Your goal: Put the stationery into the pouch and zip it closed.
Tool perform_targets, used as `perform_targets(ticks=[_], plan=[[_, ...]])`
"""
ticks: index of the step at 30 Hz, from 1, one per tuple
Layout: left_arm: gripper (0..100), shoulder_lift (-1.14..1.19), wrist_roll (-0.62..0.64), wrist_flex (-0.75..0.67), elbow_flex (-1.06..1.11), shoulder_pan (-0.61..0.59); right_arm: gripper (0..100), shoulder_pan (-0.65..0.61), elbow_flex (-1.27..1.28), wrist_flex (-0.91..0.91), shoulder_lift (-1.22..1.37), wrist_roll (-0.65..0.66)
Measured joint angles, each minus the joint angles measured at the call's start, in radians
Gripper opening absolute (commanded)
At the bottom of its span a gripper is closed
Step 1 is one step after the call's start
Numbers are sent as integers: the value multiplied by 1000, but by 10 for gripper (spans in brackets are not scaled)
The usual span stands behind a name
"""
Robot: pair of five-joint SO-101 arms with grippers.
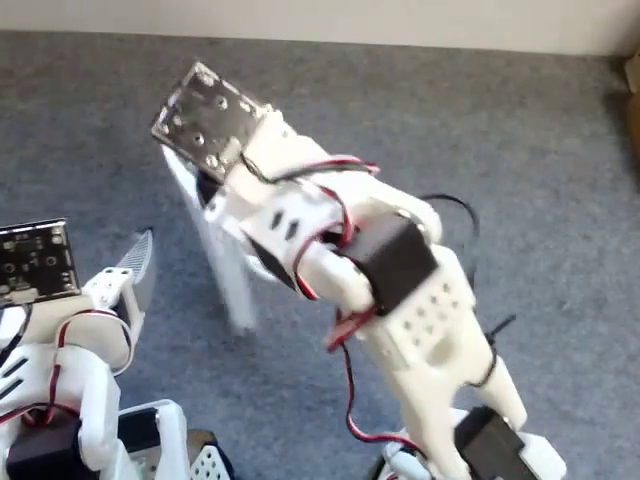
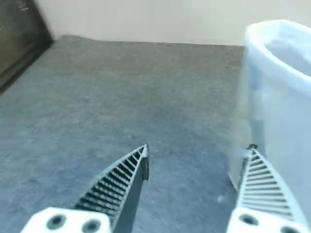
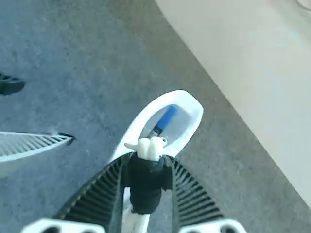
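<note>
Right tool (image 3: 146, 189) is clamped on the end of the pouch (image 3: 193, 108), holding it upright with the mouth unzipped; blue pen (image 3: 166, 118) inside could slide out if it tips. Left tool (image 2: 198, 149) is spread apart just beside it, so one nudge could twist it loose.

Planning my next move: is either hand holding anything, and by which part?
Right hand grips a black, white-tipped piece at the open pouch's rim; zip tab or pen, cannot tell. Left hand is open, empty.
</note>
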Motion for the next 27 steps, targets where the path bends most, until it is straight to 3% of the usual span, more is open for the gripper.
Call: perform_targets(ticks=[5, 10, 14, 19, 27], plan=[[330, 2, 0, 115, -51, 166, 4, 2, -2, 118, -60, 2], [331, -2, 0, 245, -183, 304, 4, 2, -3, 193, -68, 97], [331, -2, 0, 275, -198, 364, 4, 2, -9, 195, -68, 114], [328, -2, -17, 275, -198, 331, 4, 2, -9, 201, -68, 117], [326, -2, -83, 219, -198, 78, 4, 2, -9, 201, -68, 169]])
